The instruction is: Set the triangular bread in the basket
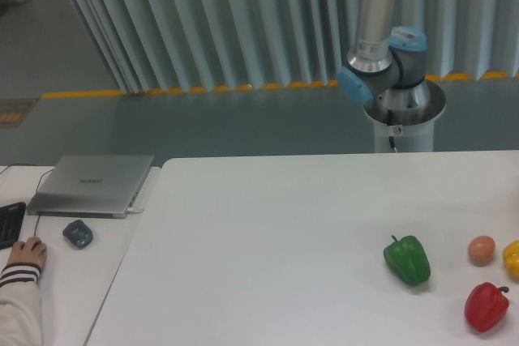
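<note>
The triangular bread does not show in this view, and neither does a basket. Only the arm's base and lower links (383,54) show at the back right, rising out of the top of the frame. The gripper itself is out of view. On the white table (268,232) lie a green pepper (407,259), a small brown egg-shaped thing (481,249), a red pepper (486,306) and a yellow thing (512,258) cut by the right edge.
A closed grey laptop (93,184), a computer mouse (78,234) and a keyboard edge (10,224) sit on the side desk at the left. A person's hand (26,254) rests there.
</note>
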You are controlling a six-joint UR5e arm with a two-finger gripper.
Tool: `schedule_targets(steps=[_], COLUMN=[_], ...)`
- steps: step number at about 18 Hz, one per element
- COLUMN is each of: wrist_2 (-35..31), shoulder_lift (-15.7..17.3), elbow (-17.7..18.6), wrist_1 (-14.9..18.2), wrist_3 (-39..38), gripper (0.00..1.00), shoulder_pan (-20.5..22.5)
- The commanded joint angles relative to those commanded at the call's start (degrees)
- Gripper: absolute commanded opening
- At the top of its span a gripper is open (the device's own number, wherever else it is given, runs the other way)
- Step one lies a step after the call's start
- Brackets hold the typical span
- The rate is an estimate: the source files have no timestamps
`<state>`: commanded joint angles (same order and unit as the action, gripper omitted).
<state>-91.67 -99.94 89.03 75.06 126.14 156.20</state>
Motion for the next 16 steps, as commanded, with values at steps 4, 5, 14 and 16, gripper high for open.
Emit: schedule_targets(steps=[4,5,14,16], wrist_2=[1.14,1.14,0.88,0.88], shoulder_lift=[0.44,0.44,-1.49,-2.1], elbow=[0.0,0.0,-0.44,-0.35], wrist_1=[0.53,0.35,0.0,0.0], wrist_3=[-4.84,-5.02,-12.85,-13.2], gripper=[1.0,1.0,1.0,1.0], shoulder_pan=[-6.24,-7.48,-14.7,-14.87])
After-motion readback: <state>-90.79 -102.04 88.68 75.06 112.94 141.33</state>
